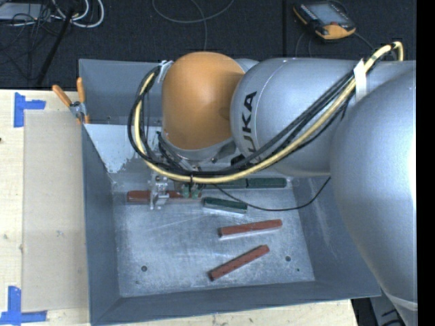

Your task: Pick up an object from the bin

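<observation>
My gripper (160,194) hangs low under the orange-covered wrist, at the back left of the bin floor. It stands right over a reddish-brown stick (139,196) that lies crosswise there, its ends showing to the left and right of the gripper. A dark green stick (225,204) lies just to the right of the gripper, slightly tilted. Whether the brown stick is gripped is hidden by the wrist.
Two more reddish-brown sticks lie on the bin floor, one in the middle (249,228) and one nearer the front (238,262). Another dark green stick (266,182) lies at the back under the arm. The arm covers the bin's right and back.
</observation>
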You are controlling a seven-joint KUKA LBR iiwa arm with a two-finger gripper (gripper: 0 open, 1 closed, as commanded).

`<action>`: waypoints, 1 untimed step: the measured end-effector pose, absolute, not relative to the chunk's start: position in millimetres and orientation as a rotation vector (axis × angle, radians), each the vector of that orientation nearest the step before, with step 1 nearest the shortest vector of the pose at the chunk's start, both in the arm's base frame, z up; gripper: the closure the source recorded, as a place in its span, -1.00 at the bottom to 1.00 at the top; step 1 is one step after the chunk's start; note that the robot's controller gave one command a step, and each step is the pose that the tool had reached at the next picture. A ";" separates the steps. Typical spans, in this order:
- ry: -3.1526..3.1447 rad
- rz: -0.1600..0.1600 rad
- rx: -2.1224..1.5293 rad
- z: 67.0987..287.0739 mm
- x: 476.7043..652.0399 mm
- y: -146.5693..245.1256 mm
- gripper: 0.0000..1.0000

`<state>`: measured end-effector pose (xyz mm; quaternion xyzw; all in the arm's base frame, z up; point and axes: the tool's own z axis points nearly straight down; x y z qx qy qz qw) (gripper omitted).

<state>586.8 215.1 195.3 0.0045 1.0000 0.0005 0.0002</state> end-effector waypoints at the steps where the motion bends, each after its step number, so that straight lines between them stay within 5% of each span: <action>1: 3.140 0.001 -0.008 261.5 604.5 199.4 1.00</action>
